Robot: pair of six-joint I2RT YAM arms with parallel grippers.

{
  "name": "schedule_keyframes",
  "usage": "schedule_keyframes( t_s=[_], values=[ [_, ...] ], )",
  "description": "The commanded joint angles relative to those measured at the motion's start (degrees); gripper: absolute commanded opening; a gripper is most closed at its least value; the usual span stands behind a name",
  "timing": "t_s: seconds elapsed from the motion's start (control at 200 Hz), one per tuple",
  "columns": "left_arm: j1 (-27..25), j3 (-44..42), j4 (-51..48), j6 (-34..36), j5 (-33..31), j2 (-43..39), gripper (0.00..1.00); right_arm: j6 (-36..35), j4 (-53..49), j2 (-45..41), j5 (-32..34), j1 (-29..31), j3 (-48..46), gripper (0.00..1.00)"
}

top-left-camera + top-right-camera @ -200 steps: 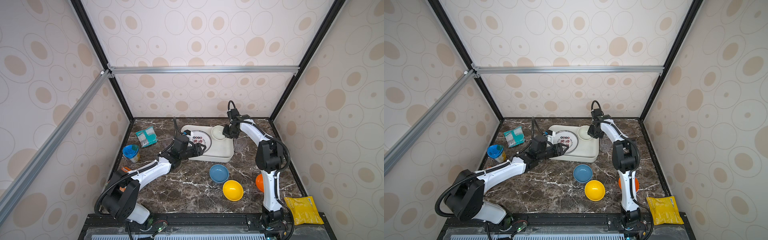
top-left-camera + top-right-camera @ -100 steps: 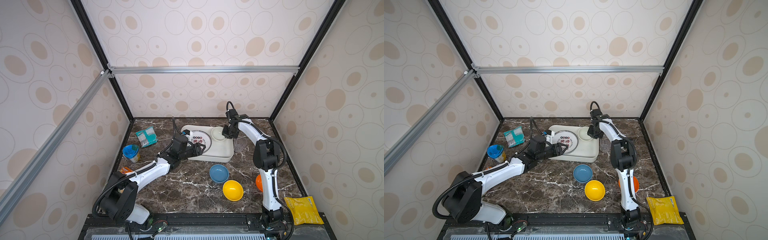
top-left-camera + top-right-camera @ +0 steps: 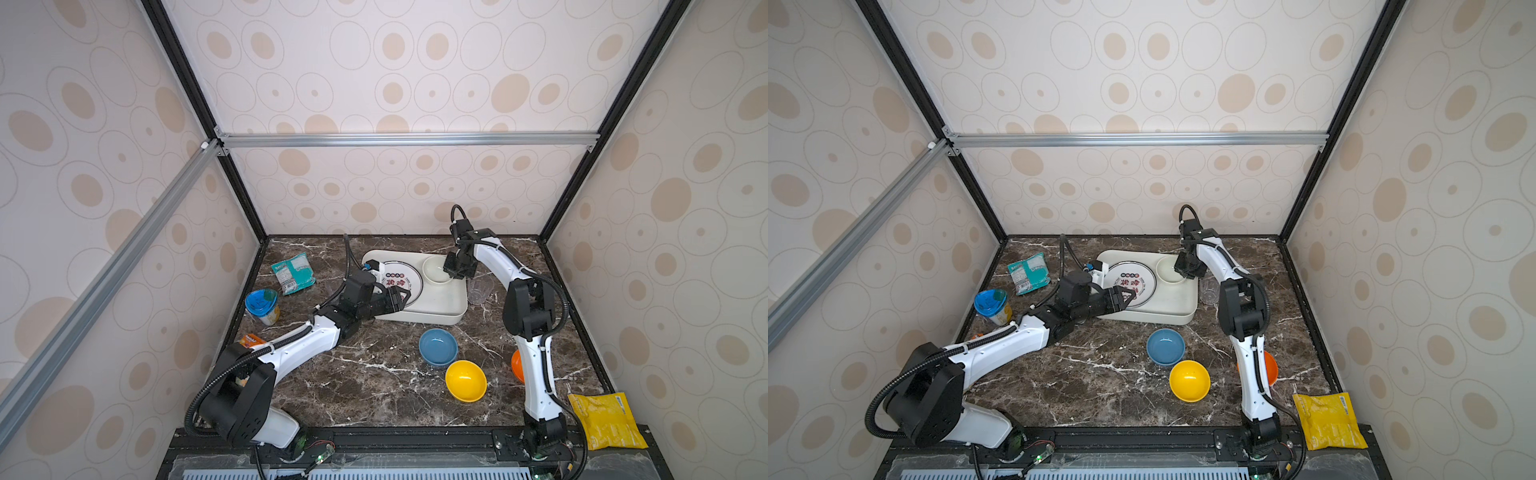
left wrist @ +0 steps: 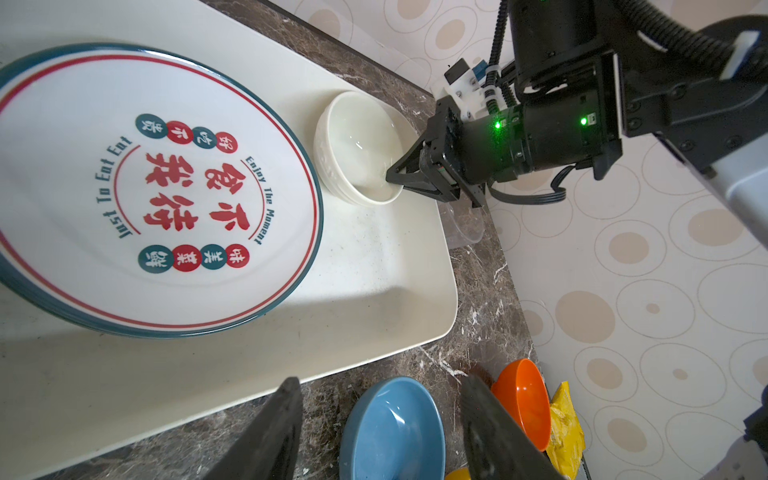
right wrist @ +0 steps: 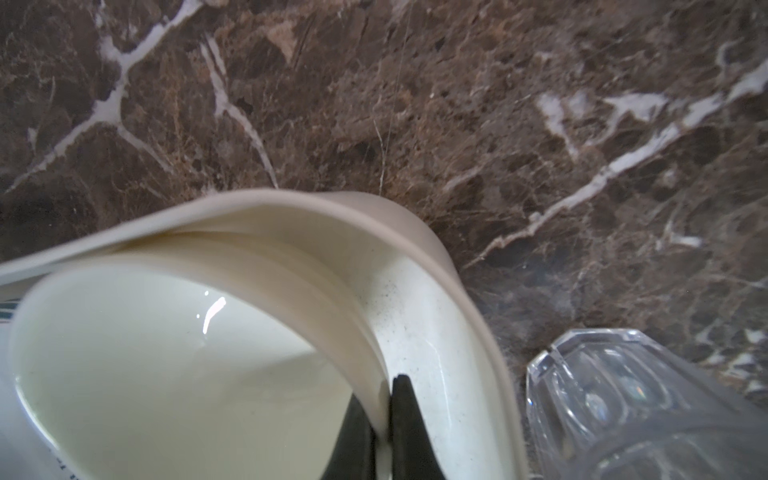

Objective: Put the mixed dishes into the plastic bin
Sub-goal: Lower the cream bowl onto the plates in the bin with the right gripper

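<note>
The plastic bin [image 3: 444,299] [image 3: 1177,299] lies at the back middle of the table. In it are a white plate [image 3: 401,282] [image 4: 158,187] with Chinese characters and a cream bowl [image 3: 434,270] [image 5: 166,353]. My right gripper [image 3: 451,270] [image 5: 382,386] is shut on that bowl's rim, at the bin's far right corner. My left gripper [image 3: 401,297] [image 4: 380,386] hangs open and empty over the bin's front left edge. A blue bowl [image 3: 437,347], a yellow bowl [image 3: 465,380] and an orange bowl [image 3: 516,365], half hidden by the right arm, sit in front. A clear cup [image 3: 481,289] [image 5: 623,395] lies right of the bin.
A green snack packet [image 3: 293,274] and a blue-lidded cup [image 3: 262,305] are at the left. A yellow packet [image 3: 606,419] lies at the front right corner. Patterned walls close in three sides of the marble table.
The right arm's elbow has drifted slightly left while its gripper stays shut on the cream bowl's rim. The left arm has hardly moved.
</note>
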Motion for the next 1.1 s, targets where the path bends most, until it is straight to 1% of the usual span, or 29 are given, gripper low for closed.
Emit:
schedule_keyframes(
  t_s=[0.0, 0.27, 0.505, 0.835, 0.945, 1.095],
  values=[
    [0.5, -0.3, 0.1, -0.8, -0.5, -1.4, 0.61, 1.3, 0.2, 0.7, 0.7, -0.1, 2.9, 0.07],
    [0.6, -1.3, 0.6, -1.0, -0.7, -2.0, 0.6, 1.4, -0.2, 0.1, 0.6, -0.1, 3.3, 0.23],
    [0.6, -1.7, 1.0, -1.3, -0.9, -2.7, 0.61, 1.3, -0.2, -1.5, 0.6, -0.1, 2.8, 0.23],
    [0.6, -2.0, 2.0, -1.6, -0.5, -2.9, 0.61, -0.4, 1.2, -8.1, 1.3, 0.3, -2.6, 0.24],
    [0.6, -2.1, 2.9, -2.0, 0.1, -2.5, 0.61, -1.2, 2.6, -11.6, 2.1, 0.5, -6.0, 0.28],
    [0.5, -2.2, 3.7, -2.5, 0.5, -2.2, 0.61, -2.0, 5.2, -16.9, 1.5, 0.5, -11.4, 0.33]
  ],
)
